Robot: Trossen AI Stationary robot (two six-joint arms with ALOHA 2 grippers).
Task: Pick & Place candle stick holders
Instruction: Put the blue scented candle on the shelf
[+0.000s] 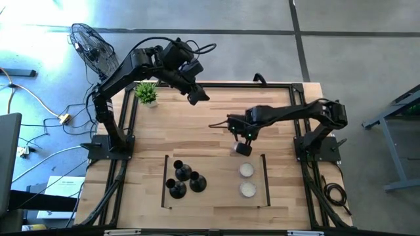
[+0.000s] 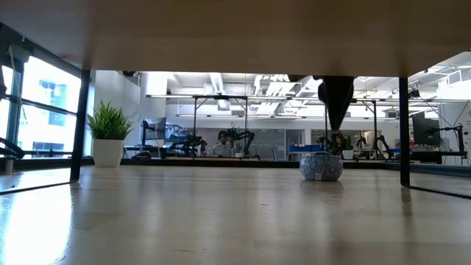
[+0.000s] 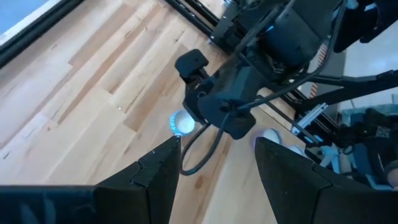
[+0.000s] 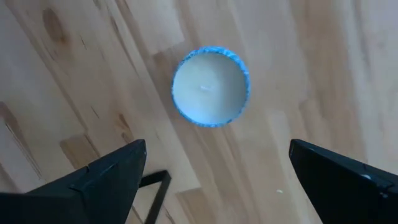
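The right gripper (image 1: pixel 243 148) hangs over the middle of the table (image 1: pixel 210 118), its fingers spread wide and holding nothing. Straight beneath it sits a small round candle cup (image 4: pixel 210 86) with a blue patterned rim and pale wax, standing free on the wood between the two fingertips in the wrist view. Seen level across the table, the cup (image 2: pixel 321 166) rests on the wood with the dark gripper just above it, not touching.

At about 6 o'clock from that cup lie two more white candle cups (image 1: pixel 246 170), one behind the other, well clear of the gripper.

The three black candle stick holders (image 1: pixel 185 180) stand upright in a tight cluster at about 8 o'clock from the right gripper, inside a thin dark frame (image 1: pixel 166 183) on the table's near side.

The left gripper (image 1: pixel 197 97) waits raised over the table's far edge, at about 11 o'clock from the right one, its fingers (image 3: pixel 163 174) parted and empty. A small green potted plant (image 1: pixel 147 94) sits near the far left corner.
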